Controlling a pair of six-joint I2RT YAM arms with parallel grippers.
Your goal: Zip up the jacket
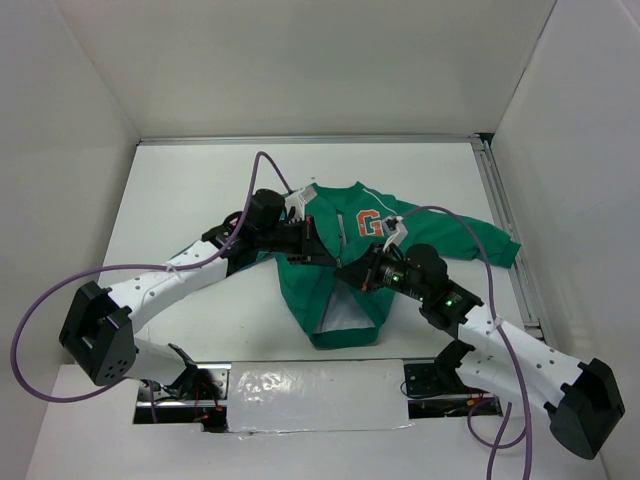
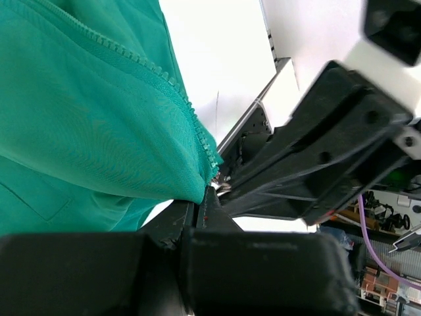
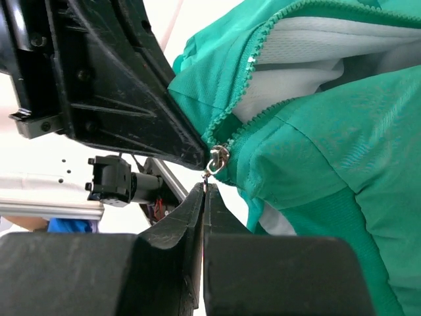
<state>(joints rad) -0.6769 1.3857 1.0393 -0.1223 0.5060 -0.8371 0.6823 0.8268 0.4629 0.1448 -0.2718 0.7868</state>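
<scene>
now, open jacket [image 1: 300,295], right tool [image 3: 204,187] pinching zipper pull [image 3: 216,160]

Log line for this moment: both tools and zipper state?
left tool: shut on jacket edge | right tool: shut on zipper pull | zipper: open beyond pull, white lining showing

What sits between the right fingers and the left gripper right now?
The silver zipper pull of the jacket, where its open edges meet, shown in the right wrist view.
</scene>
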